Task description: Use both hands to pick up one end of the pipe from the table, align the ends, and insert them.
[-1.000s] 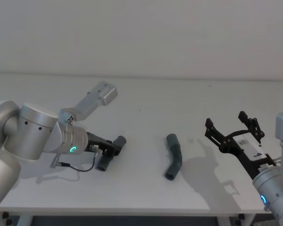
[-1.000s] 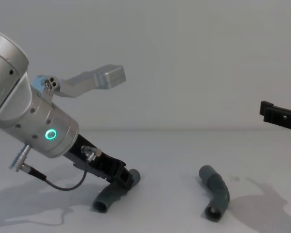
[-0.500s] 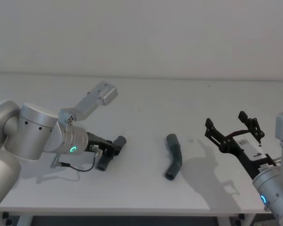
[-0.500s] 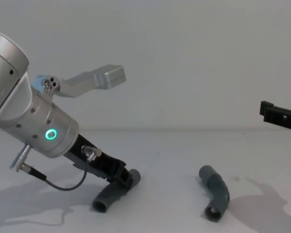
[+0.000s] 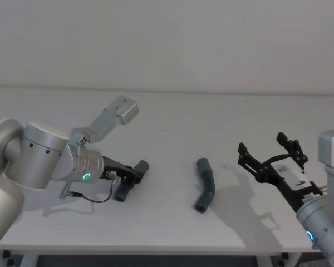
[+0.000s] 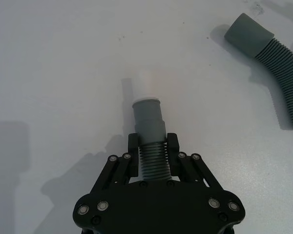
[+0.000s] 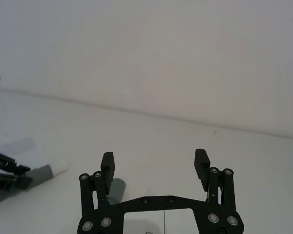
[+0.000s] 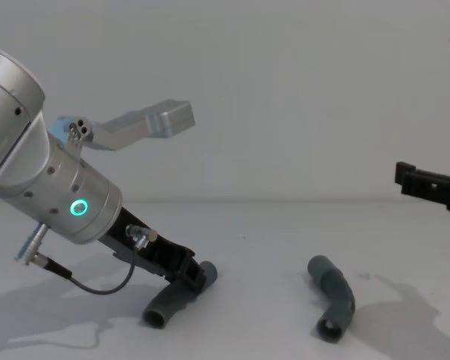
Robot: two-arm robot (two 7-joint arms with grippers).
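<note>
One table [image 5: 172, 111]. Two grippers: left gripper [image 6: 152, 146] low on the left, clamped on the ribbed body of the first pipe piece [image 6: 148, 117]; right gripper [image 7: 154, 157] above the right side, wide open, empty. Between them, flat on the table, the second pipe piece [image 5: 206, 187].

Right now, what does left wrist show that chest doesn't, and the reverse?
Left wrist, not chest: the white section capping the held piece, whose ribbed body sits in the left gripper. Chest, not left wrist: the right gripper in the air at the right edge, and the left arm's green ring light. Both: the left gripper shut on the held piece, the other piece lying free on the table.
</note>
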